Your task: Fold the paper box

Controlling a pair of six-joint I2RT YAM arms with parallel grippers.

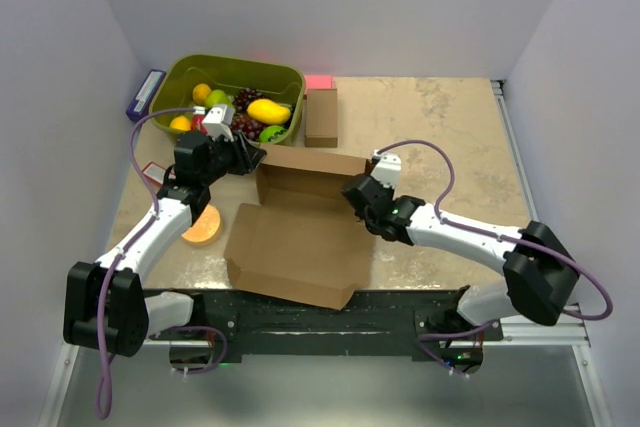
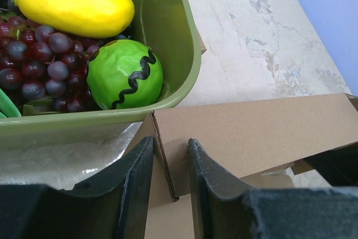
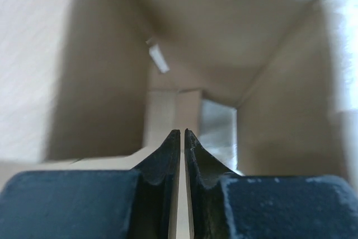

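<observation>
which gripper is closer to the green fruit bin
Left. The left gripper is right beside the near rim of the bin, at the back-left corner of the paper box. The right gripper is farther off, at its right wall.

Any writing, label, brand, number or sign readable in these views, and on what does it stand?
No text can be read in any view.
On the purple box: pale markings, too small to read.
On the red-and-white item: too small to tell whether it carries print.
On the paper box and the small cardboard box: plain brown, no print visible.
</observation>
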